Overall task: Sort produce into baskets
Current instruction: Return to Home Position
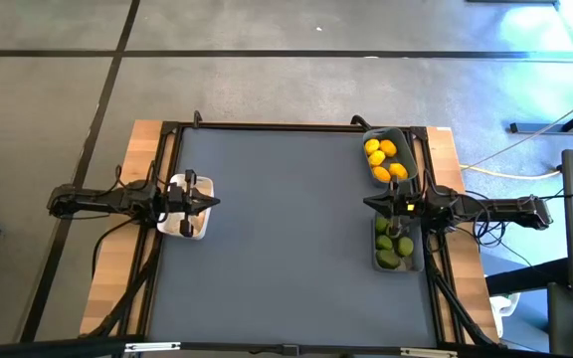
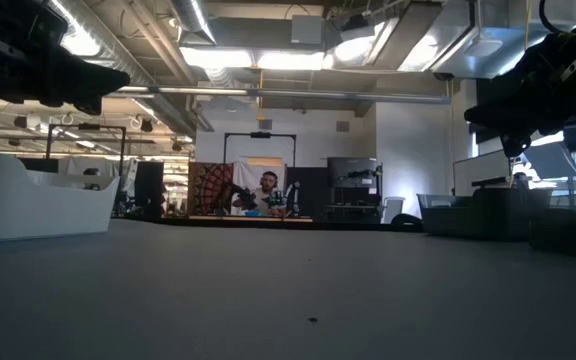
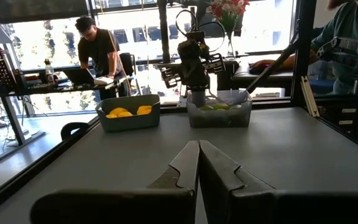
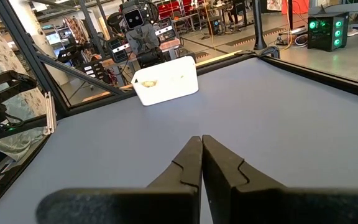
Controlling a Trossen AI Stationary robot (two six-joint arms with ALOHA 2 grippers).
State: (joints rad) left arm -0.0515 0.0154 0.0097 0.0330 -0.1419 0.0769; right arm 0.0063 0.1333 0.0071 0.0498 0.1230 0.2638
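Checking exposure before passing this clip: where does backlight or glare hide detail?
Low view: ceiling lights turn the left gripper and right gripper into black silhouettes; the white rectangular bin is readable. Left wrist view: bright windows wash out the room behind the blue-grey bin of yellow lemons. High view: pale glare on the floor, upper right; grey table evenly lit.

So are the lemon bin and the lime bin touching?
Apart. The left wrist view shows a plain gap between the lemon bin and the lime bin, which stand side by side.

Robotics lab: exposed ceiling ducts, cluttered workbenches, computer tower.
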